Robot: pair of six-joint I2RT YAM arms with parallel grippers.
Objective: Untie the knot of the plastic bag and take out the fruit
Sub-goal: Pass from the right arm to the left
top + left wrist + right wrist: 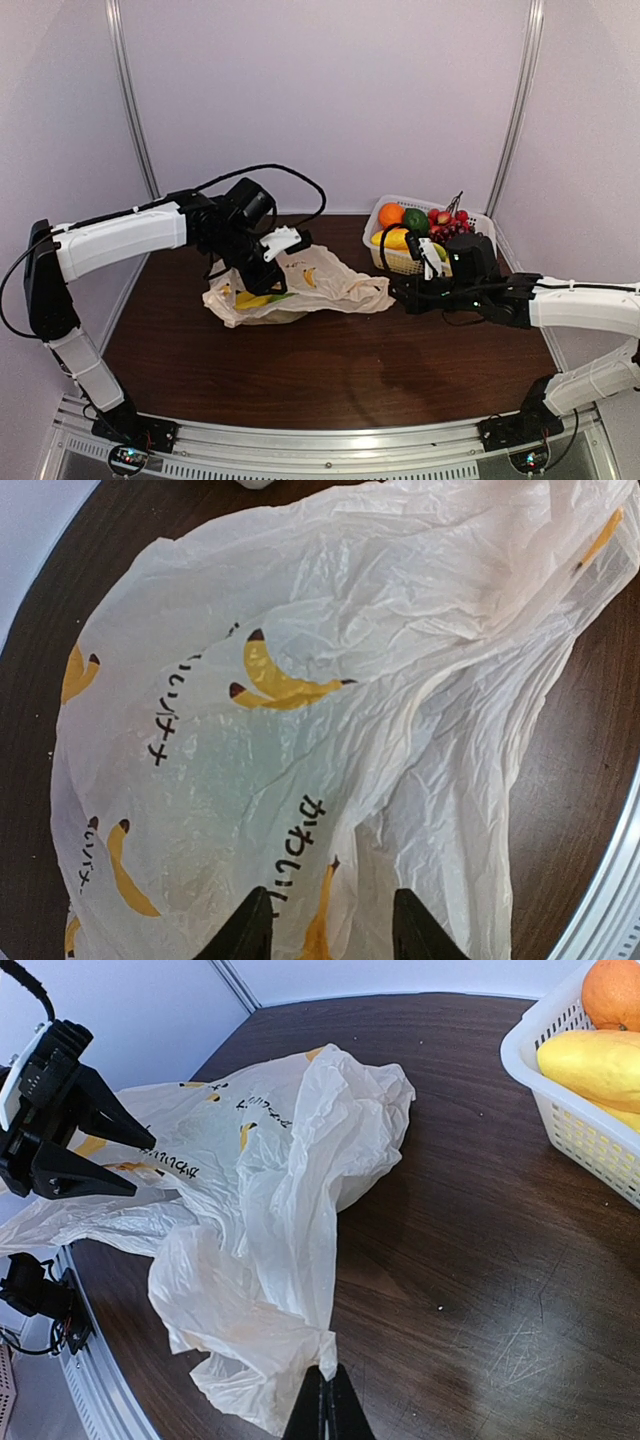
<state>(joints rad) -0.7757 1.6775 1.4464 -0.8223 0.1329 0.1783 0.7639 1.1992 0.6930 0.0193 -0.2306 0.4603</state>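
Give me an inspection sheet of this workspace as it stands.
Surface: dark brown table, faint scuffs, no spills seen.
Job's things: plastic bag lies crumpled at mid-table; no tied knot seen; yellow fruit seems to show through its left end.
Clutter: white basket at the far right, holding an orange, a green fruit, a mango and grapes.
Grippers: left gripper jaws apart over the bag; right gripper shut, apparently pinching the bag's edge.
Cables: black cable loops above the left arm.
Surroundings: pale wall panels; metal rail at the near edge.
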